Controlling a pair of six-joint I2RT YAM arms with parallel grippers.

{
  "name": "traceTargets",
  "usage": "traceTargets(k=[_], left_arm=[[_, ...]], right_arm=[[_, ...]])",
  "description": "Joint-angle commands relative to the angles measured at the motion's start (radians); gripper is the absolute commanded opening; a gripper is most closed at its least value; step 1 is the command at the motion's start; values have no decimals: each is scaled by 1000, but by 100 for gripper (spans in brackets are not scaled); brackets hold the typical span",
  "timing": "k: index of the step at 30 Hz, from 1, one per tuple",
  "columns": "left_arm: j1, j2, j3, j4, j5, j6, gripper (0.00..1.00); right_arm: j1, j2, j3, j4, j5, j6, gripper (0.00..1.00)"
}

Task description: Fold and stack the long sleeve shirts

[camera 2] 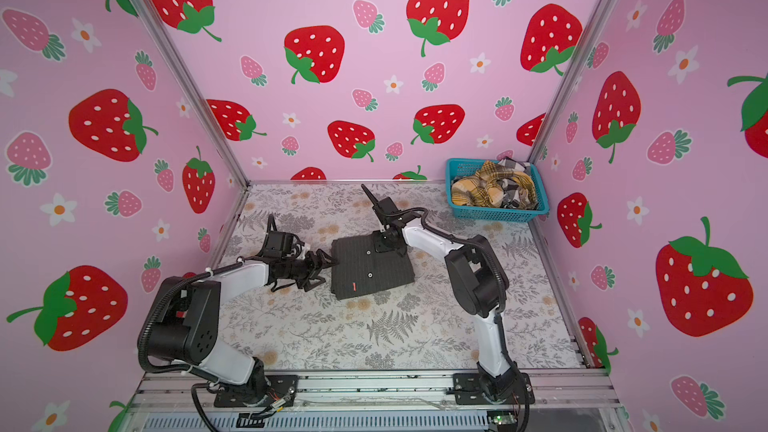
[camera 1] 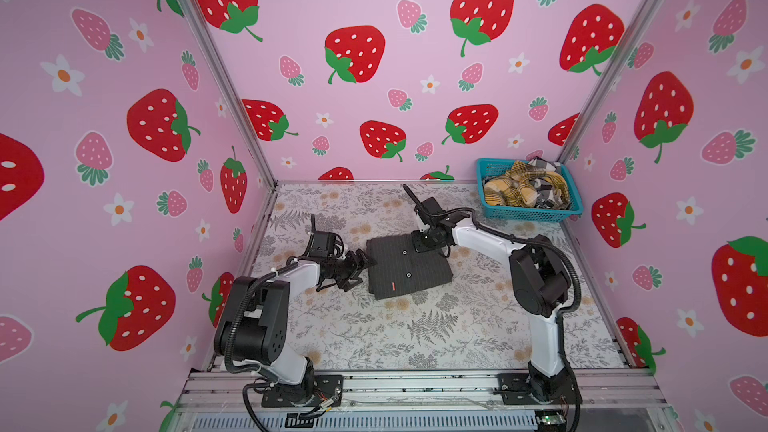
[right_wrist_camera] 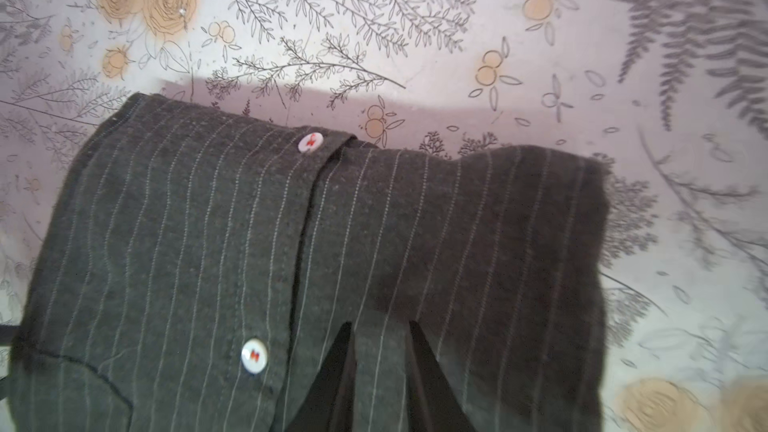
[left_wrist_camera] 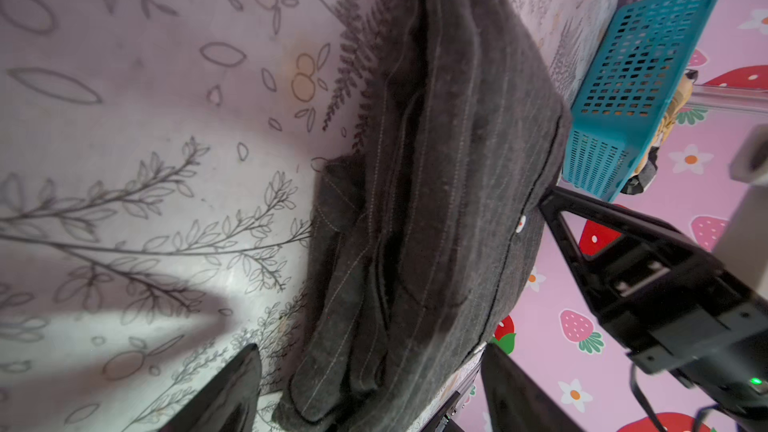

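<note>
A dark charcoal pinstriped long sleeve shirt (camera 1: pixel 409 272) (camera 2: pixel 370 272) lies folded into a rectangle at the middle of the table. My left gripper (camera 1: pixel 362 273) (camera 2: pixel 327 272) is open at its left edge. In the left wrist view, that gripper (left_wrist_camera: pixel 370 351) has its jaws wide on either side of the shirt's (left_wrist_camera: pixel 436 160) layered folded edge. My right gripper (camera 1: pixel 426 245) (camera 2: pixel 386 245) points down over the shirt's far right corner. In the right wrist view, it (right_wrist_camera: pixel 379 324) is narrowly open above flat cloth (right_wrist_camera: pixel 208 243), pinching nothing.
A turquoise mesh basket (camera 1: pixel 528 214) (camera 2: pixel 494 214) (left_wrist_camera: pixel 636 76) stands in the far right corner. It holds a crumpled mustard plaid shirt (camera 1: pixel 515 191) (camera 2: pixel 482 191) and a black-and-white checked shirt (camera 1: pixel 542 164) (camera 2: pixel 513 166). Strawberry-print walls enclose the table on three sides.
</note>
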Motion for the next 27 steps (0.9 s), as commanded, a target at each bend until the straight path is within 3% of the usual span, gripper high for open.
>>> traceTargets(k=[1,10,16,27], left_arm=[[6,-11,27,-73,-9,62,84],[60,-6,24,-108,-28,86,87],[60,-3,10,-58,-20,30,89],[31,143,7,107,-2,-85,85]], right_arm=[[-1,-129,-35,-45,59,11,28],[-23,-238,-204,-14,88,31,32],[-59,-245,-273,21,74,41,31],[-94,-155,-284,48,25,47,31]])
